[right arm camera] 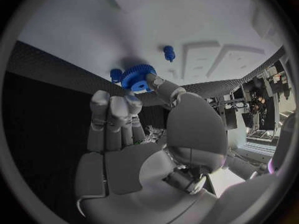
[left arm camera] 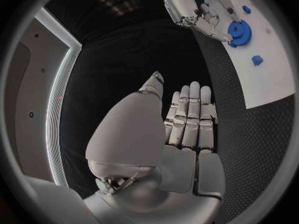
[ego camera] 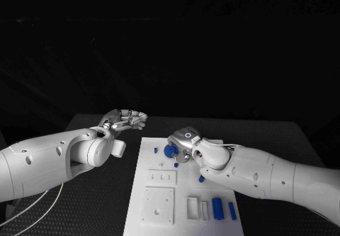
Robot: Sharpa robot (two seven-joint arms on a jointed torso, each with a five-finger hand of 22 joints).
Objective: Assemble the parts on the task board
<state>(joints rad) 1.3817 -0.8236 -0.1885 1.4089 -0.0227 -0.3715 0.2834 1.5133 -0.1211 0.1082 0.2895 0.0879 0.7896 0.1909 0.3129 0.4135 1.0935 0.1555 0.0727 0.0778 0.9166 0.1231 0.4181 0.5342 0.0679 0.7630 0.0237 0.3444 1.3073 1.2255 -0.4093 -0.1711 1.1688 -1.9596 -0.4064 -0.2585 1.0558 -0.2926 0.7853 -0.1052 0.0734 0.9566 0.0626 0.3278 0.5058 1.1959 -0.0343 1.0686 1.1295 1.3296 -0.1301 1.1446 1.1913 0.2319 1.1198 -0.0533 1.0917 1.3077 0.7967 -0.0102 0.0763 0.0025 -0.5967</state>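
Observation:
The white task board [ego camera: 159,216] lies in the middle of the table. A blue gear [ego camera: 170,151] sits near its far end. My right hand [ego camera: 185,141] hangs over the gear [right arm camera: 138,77], pinching it between thumb and fingertips [right arm camera: 132,98]. A small blue peg [right arm camera: 168,52] stands on the board just in front of the gear. My left hand [ego camera: 125,119] floats above the table, left of the board's far corner. In the left wrist view its fingers [left arm camera: 190,117] lie straight and hold nothing. The gear [left arm camera: 237,31] also appears there.
More blue parts are on the board: a small piece [ego camera: 155,142] by the far left edge, another [ego camera: 202,179] near my right forearm, two cylinders [ego camera: 217,208] at the near right. White raised blocks [ego camera: 161,177] and slots [ego camera: 192,207] occupy the near half.

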